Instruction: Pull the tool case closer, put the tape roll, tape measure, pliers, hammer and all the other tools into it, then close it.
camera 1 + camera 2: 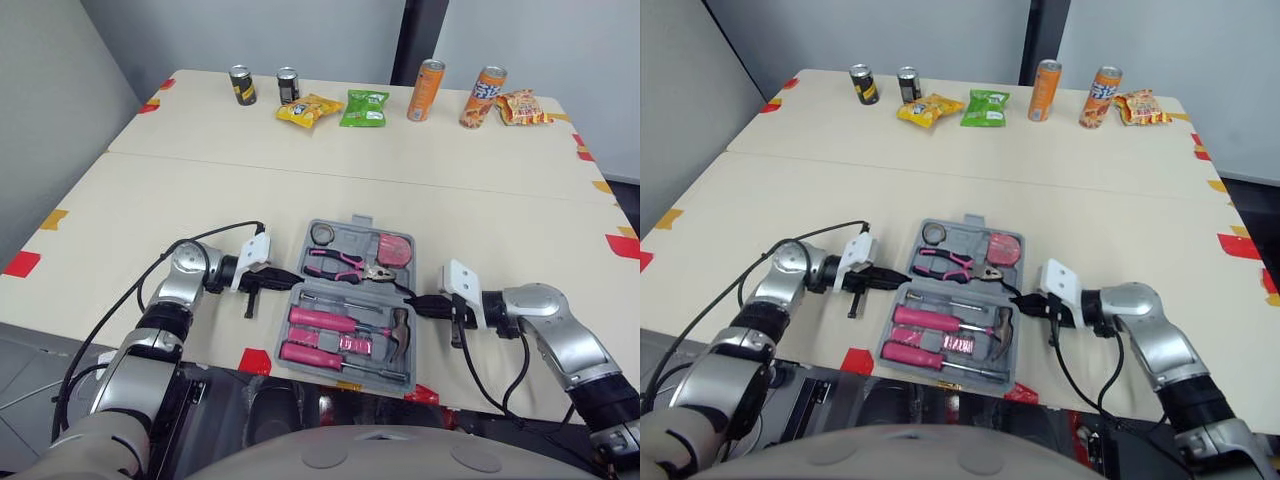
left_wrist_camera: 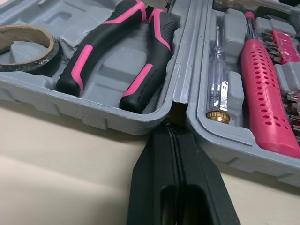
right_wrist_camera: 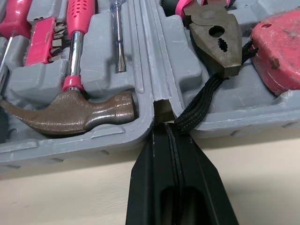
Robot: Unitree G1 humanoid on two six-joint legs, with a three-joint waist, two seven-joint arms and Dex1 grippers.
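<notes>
You are looking at the tool case (image 1: 352, 236) lying open at 6 o'clock on the counter (image 1: 300, 150), near its front edge. The tape roll (image 1: 322, 233), pliers (image 1: 345, 263) and tape measure (image 1: 395, 249) are sitting in its far half, and the hammer (image 1: 400, 335) is sitting in the near half. Your left gripper (image 1: 296, 280), jaws clenched on nothing, is touching the hinge notch at the case's 9 o'clock. Your right gripper (image 1: 418, 303), jaws likewise clenched, is touching the notch at 3 o'clock, beside a black cord (image 3: 201, 105).
</notes>
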